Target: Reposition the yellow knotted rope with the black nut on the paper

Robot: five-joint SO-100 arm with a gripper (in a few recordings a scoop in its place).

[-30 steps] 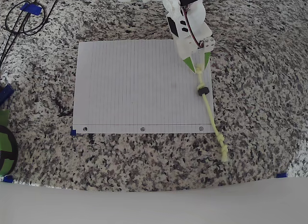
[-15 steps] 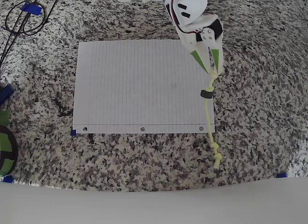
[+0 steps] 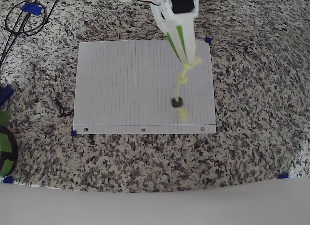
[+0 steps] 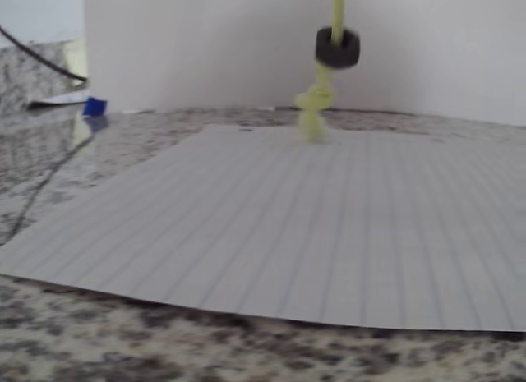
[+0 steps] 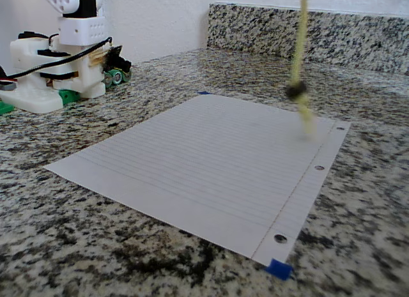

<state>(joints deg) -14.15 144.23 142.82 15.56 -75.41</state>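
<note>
1. The gripper [image 3: 190, 62] is pinched shut on the rope's [image 3: 184, 80] top knot.
2. The rope dangles over the paper [image 3: 126, 84], the nut [image 3: 177, 102] resting on the bottom knot.
3. It looks light and floppy, likely to swing; holding by a knot should stop it slipping.

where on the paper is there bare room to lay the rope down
Most of the paper is bare, from its left edge across the middle. The crowded strip is near its right edge in the overhead view, where the yellow knotted rope and black nut hang from the fingers.
</note>
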